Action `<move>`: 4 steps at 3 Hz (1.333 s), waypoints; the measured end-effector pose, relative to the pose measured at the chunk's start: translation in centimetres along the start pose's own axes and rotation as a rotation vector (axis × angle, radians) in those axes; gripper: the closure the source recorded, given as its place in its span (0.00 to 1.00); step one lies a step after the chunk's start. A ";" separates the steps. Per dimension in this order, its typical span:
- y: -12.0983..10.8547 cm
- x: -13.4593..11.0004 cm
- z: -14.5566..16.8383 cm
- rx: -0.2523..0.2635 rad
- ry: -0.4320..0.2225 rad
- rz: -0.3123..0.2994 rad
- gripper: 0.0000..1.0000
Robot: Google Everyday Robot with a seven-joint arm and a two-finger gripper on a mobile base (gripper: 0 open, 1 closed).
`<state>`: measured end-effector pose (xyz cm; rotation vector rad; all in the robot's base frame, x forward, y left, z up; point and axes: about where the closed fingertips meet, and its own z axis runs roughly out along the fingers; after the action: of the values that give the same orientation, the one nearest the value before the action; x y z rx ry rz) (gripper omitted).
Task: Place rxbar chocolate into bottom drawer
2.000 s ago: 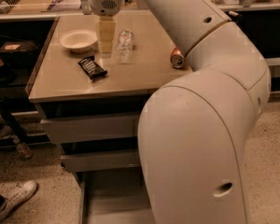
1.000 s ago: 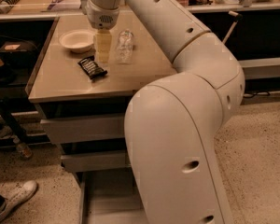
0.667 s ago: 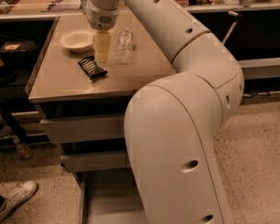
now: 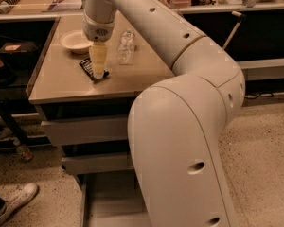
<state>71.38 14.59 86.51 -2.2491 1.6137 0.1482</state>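
Camera view: the gripper (image 4: pixel 98 73) is above the tan surface (image 4: pixel 137 77), its tip just over the right end of the one rxbar chocolate (image 4: pixel 86 66), which lies flat near the front-left. Grasping or not, cannot tell. One white bowl (image 4: pixel 75 41), one clear bottle (image 4: pixel 126 46) behind. Three drawers below; the bottom drawer (image 4: pixel 109 197) stands pulled out.
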 end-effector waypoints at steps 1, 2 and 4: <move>0.9 -0.2 1.5 -0.025 -0.009 0.009 0.00; 1.1 0.5 2.5 -0.043 0.004 0.005 0.00; 0.7 1.5 2.8 -0.040 -0.007 0.026 0.00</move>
<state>71.54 14.05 83.32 -2.2552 1.6514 0.1973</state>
